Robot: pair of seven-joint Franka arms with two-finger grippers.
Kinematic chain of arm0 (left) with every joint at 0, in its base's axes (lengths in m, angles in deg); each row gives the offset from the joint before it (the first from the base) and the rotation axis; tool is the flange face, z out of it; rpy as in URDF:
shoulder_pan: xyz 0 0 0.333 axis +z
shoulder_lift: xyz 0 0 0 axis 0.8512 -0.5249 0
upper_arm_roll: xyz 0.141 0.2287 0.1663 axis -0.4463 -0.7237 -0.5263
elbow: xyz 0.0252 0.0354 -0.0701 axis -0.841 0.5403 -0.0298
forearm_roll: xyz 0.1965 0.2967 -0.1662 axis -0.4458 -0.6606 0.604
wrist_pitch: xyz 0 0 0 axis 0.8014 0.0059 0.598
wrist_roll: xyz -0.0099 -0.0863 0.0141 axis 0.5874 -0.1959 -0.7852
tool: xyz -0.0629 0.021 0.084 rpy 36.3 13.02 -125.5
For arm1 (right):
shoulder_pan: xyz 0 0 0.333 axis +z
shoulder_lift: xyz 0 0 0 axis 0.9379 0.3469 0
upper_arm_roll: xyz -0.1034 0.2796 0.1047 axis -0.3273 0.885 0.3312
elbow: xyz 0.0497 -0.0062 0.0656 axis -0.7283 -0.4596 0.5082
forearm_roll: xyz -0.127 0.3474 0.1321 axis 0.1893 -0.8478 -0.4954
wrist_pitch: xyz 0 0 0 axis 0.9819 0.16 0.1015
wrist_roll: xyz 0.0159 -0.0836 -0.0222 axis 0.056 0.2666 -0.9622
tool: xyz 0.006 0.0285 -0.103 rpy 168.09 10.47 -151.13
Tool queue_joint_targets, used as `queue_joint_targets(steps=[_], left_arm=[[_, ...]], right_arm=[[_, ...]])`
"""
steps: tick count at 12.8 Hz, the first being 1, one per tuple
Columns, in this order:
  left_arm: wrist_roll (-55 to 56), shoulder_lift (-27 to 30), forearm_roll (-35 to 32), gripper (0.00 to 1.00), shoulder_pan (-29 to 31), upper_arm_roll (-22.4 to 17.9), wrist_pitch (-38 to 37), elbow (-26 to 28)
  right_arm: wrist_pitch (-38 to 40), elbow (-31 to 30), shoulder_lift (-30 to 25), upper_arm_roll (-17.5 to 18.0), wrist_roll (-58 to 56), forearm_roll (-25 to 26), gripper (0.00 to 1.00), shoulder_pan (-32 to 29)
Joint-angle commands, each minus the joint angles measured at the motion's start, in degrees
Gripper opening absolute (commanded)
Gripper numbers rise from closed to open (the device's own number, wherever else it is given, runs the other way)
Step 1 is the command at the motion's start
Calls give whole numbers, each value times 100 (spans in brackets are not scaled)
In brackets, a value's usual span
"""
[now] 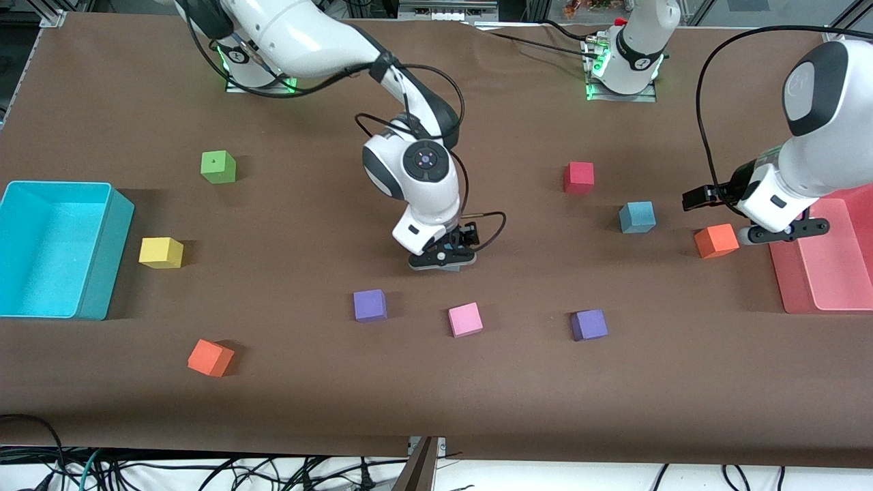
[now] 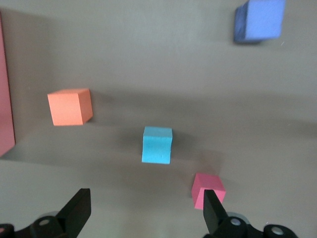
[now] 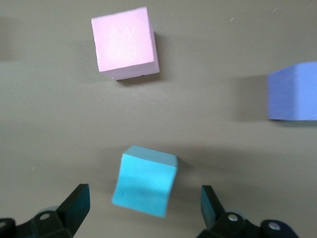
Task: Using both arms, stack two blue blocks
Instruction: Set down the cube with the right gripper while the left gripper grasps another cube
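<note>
One sky-blue block [image 1: 637, 217] sits on the table toward the left arm's end; it also shows in the left wrist view [image 2: 157, 145]. My left gripper [image 1: 784, 232] [image 2: 145, 206] is open and empty, high over the table near an orange cube, apart from that block. The second sky-blue block [image 3: 144, 181] lies turned at an angle on the table below the open fingers of my right gripper [image 3: 143, 203], not touching them. In the front view the right gripper [image 1: 443, 258] stands low at the table's middle and hides that block almost wholly.
A cyan bin [image 1: 61, 249] stands at the right arm's end and a red tray [image 1: 825, 266] at the left arm's end. Pink [image 1: 465, 319], two purple [image 1: 370, 305] [image 1: 589, 324], two orange [image 1: 716, 240] [image 1: 210, 357], red [image 1: 579, 177], yellow [image 1: 161, 252] and green [image 1: 218, 167] cubes lie scattered.
</note>
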Motion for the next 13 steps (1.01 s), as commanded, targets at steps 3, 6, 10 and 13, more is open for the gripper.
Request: queue_joint_targets(steps=[3,6,10,13], left_arm=[[-46,-158,-149,99,-66,-14,1621,1292],[-63,-430,-140,100,-83,-14,2862,1989],[-72,-695,-149,100,-83,-14,3883,2709],[-64,-922,-149,100,-92,-14,3981,2781]], right_arm=[[-258,-2028,-1468,272,-1383,-371,99,-536],[-311,-2476,-1829,210,-2629,-1661,99,-703],[-285,-2680,-1996,-115,-4151,-2646,99,-730],[-320,-2899,-2031,-430,-5617,-3886,99,-713]])
